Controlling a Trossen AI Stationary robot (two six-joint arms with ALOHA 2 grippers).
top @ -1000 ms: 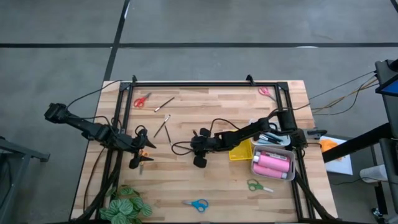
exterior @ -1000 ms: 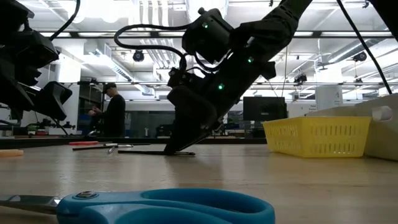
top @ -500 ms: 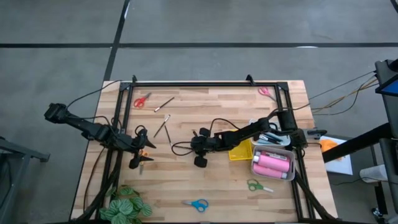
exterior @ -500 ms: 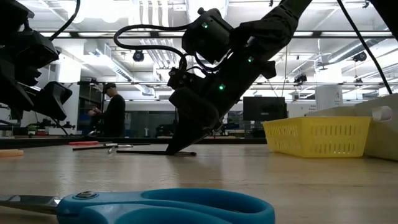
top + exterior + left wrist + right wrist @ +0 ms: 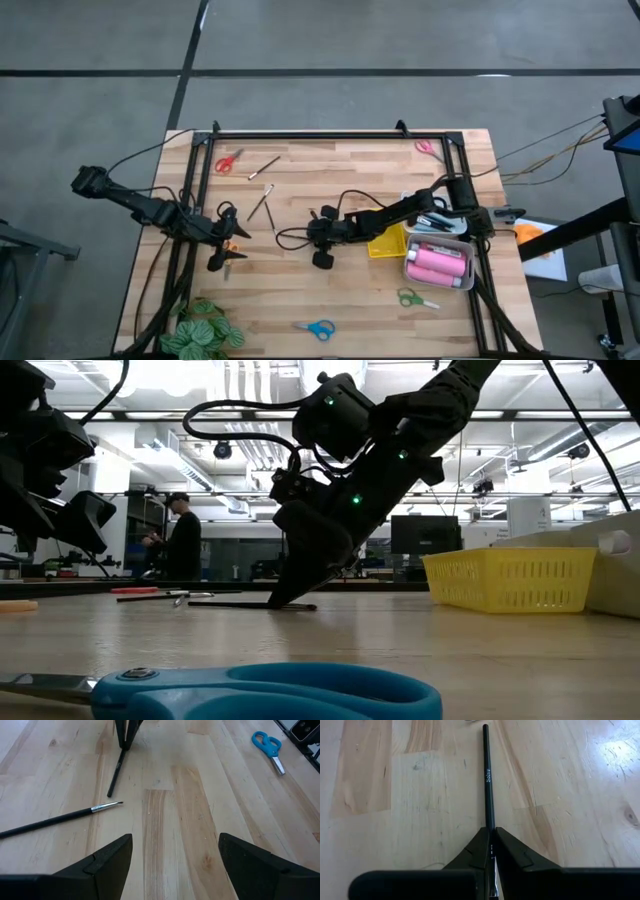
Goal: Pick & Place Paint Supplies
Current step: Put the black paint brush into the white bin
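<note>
A thin black brush (image 5: pixel 487 775) lies on the wooden table near its middle, and my right gripper (image 5: pixel 491 832) is shut on it; the low view shows the same gripper (image 5: pixel 283 598) tipped down onto the brush (image 5: pixel 235 605). My left gripper (image 5: pixel 172 865) hangs open above the table's left part, holding nothing. A second brush (image 5: pixel 60 818) with a silver ferrule lies flat in front of it. Two more brushes (image 5: pixel 262 205) lie at the far left, near red scissors (image 5: pixel 229 160). My right gripper pinches the black brush's handle (image 5: pixel 489 819) between its two fingertips, at a point nearer one end than the middle. The fingers slant down from the table's right side and lie along the brush. The brush rests flat on the table (image 5: pixel 205 605).
Blue scissors (image 5: pixel 316 328) lie at the near edge and green scissors (image 5: pixel 415 298) to their right. Pink scissors (image 5: pixel 425 147) lie at the far right. A yellow tray (image 5: pixel 388 242) stands beside a white tray (image 5: pixel 408 268) holding pink bottles. A leafy plant (image 5: pixel 203 335) sits at the near left.
My right gripper has shut its fingers on the black brush without leaving its place. The brush still lies on the table.
</note>
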